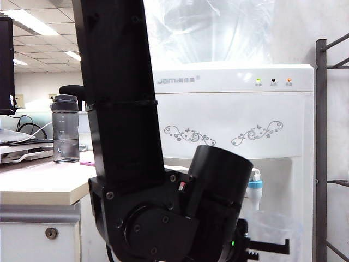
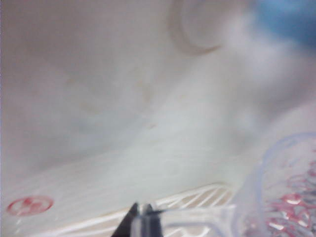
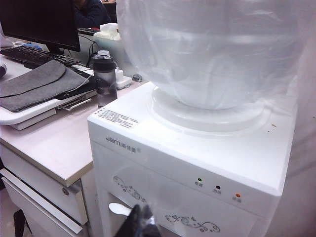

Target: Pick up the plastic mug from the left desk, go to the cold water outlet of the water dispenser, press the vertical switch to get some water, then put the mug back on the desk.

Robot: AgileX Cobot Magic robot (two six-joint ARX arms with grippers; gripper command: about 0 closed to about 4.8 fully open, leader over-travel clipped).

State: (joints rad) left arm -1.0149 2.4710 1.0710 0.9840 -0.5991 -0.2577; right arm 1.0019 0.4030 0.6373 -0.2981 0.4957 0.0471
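Plastic mug (image 2: 284, 190) is held in the left tool (image 2: 143, 219), carried inside the recess of the water dispenser (image 1: 234, 117). The left tool is clamped nearly shut on what looks like the mug's clear handle; contact itself is blurred in the left wrist view. The mug body sits just ahead of the tool tips, over the slotted drip tray (image 2: 197, 197). In the exterior view it shows only as a faint clear shape (image 1: 272, 229) just beyond the tool, below the cold water outlet (image 1: 254, 188).

Step in hand, as judged: the mug is being lined up under the blue-collared tap.
- Rim should be brought squarely under the nozzle before the vertical switch is pushed; the switch cannot be made out here.
- Push should be made slowly, since the grip is on a thin handle and the mug could swing.
- The red-collared tap is to be avoided.

Orientation: the mug's long axis appears roughly upright, mouth up, handle pointing back toward the tool. Exact tilt cannot be told from the blur.

Right tool (image 3: 140, 222) is parked well apart, high, facing the dispenser's top; its tips appear pressed together, nothing held.
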